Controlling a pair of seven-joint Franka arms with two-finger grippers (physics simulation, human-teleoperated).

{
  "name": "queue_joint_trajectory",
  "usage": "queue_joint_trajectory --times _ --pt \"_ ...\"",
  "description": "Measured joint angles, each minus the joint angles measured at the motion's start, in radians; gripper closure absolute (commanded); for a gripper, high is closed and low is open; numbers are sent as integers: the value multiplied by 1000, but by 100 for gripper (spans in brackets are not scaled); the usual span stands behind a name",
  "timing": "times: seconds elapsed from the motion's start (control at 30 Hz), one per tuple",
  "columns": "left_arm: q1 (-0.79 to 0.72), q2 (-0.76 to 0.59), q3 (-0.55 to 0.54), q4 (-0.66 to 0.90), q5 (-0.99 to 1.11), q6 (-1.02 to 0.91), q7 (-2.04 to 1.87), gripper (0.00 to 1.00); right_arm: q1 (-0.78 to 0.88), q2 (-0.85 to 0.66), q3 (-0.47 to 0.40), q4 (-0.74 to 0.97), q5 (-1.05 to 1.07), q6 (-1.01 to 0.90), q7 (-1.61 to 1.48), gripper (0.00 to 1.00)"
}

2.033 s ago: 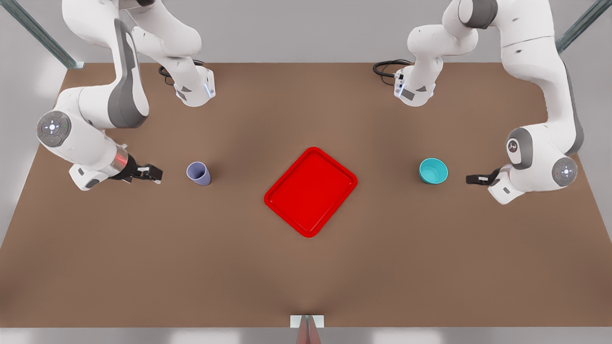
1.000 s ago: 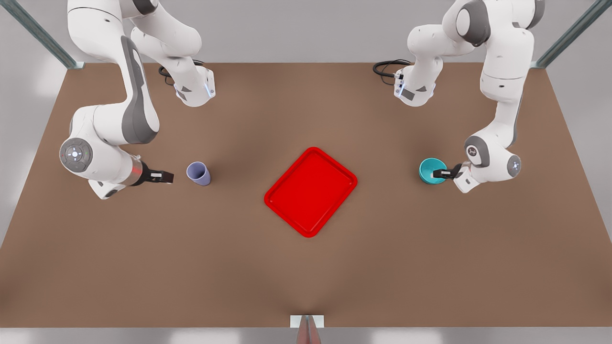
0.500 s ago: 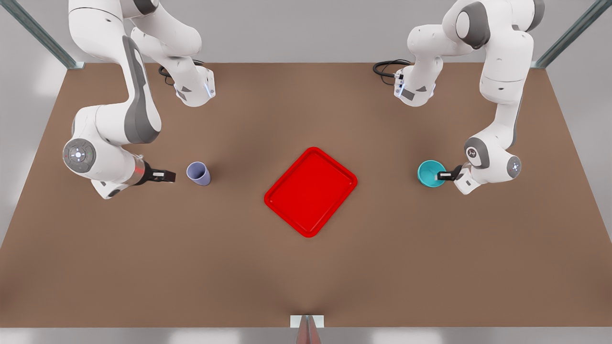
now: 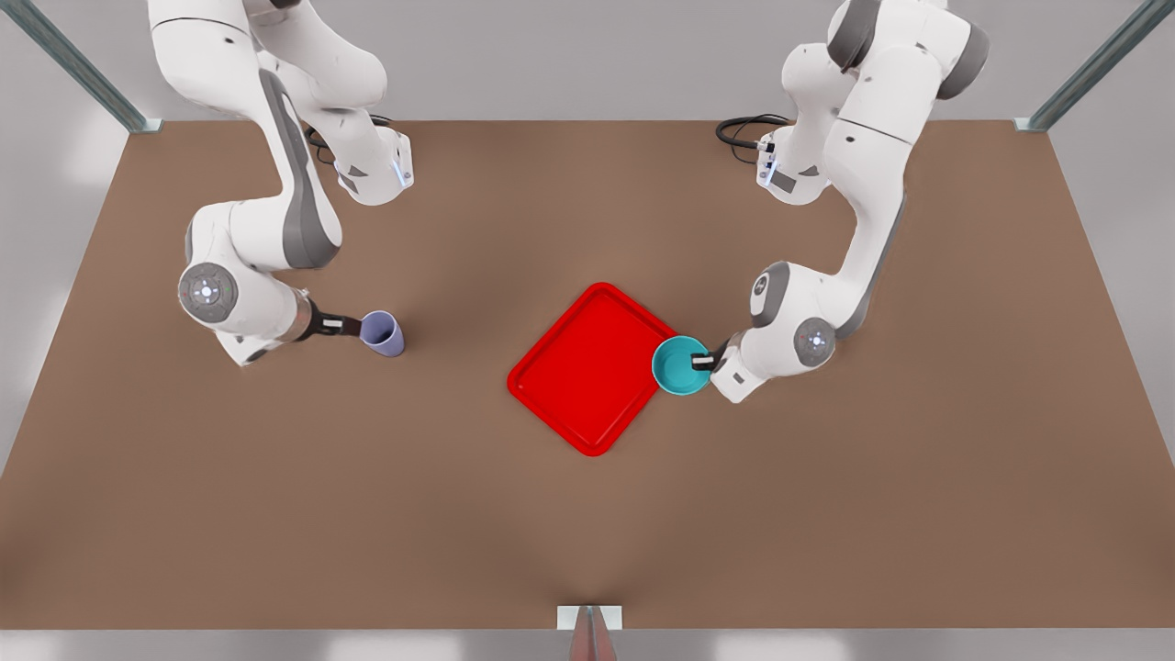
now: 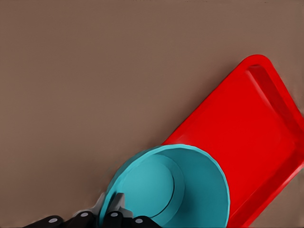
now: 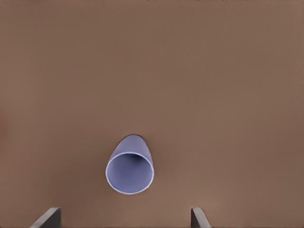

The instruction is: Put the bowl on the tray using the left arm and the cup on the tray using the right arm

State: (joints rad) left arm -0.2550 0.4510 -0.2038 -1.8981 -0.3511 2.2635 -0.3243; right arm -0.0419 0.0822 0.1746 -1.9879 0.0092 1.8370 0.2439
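While clenched on the right-hand wall of the bowl (image 4: 677,367), one finger inside the rim and one outside, held it mouth-up in the left tool (image 4: 703,361) just right of centre in the front view. Overlapped the right edge of the tray (image 4: 587,367) there, part over red and part over the brown worktop (image 4: 826,514). Seemed lifted clear of both, though height hard to judge. In the left wrist view, saw the same: bowl (image 5: 175,187) in the lower middle, fingers (image 5: 114,216) at its near rim, tray (image 5: 256,142) running off to the right.

Turned on this: tray floor lay toward frame left of the bowl, straight ahead of the tool's reach. Called for a short further push leftward before any lowering, lest the base land on the raised rim and tip.

Farther off at left of the front view, right tool (image 4: 352,323) sat level with the cup (image 4: 383,333), at its left side. Released, fingers spread wide in the right wrist view, cup (image 6: 129,166) upright ahead of them and centred between their lines. Touching or not, could not tell. Needed a small advance toward frame right, then closing.
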Motion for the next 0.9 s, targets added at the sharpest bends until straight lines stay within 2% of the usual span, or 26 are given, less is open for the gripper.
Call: queue_joint_trajectory --times 0.1,0.2,0.4,0.43,0.47,0.6,0.73,0.77,0.8,0.83,0.87,0.9 --pt "-84 47 0 33 1 55 -133 79 -23 -4 0 -14 0 18 6 0" --pt "-150 110 0 33 -1 88 -163 79 -44 -67 1 -119 10 106 29 0" --pt "-198 136 0 31 -19 87 -168 79 -36 -39 3 -173 58 150 31 0" --pt "-198 136 0 31 -21 87 -175 55 -21 -38 3 -176 63 154 37 0" --pt "-199 136 0 31 -35 88 -175 0 -11 -38 14 -187 64 158 44 0" --pt "-199 137 3 33 -136 88 -181 0 40 -39 20 -247 64 214 38 0" --pt "-196 132 16 33 -164 81 -177 0 -60 -13 18 -263 63 258 26 0" --pt "-192 111 50 33 -166 73 -179 0 -77 -2 18 -265 60 267 26 0" --pt "-188 75 136 54 -167 37 -180 0 -73 16 18 -271 56 285 25 0" --pt "-187 63 289 137 -165 -84 -180 0 -57 31 19 -272 54 294 26 0" --pt "-180 65 548 329 -148 -427 -175 0 -54 47 19 -272 54 301 26 0" --pt "-94 103 662 514 -118 -615 -174 0 -61 53 19 -272 54 301 26 0"
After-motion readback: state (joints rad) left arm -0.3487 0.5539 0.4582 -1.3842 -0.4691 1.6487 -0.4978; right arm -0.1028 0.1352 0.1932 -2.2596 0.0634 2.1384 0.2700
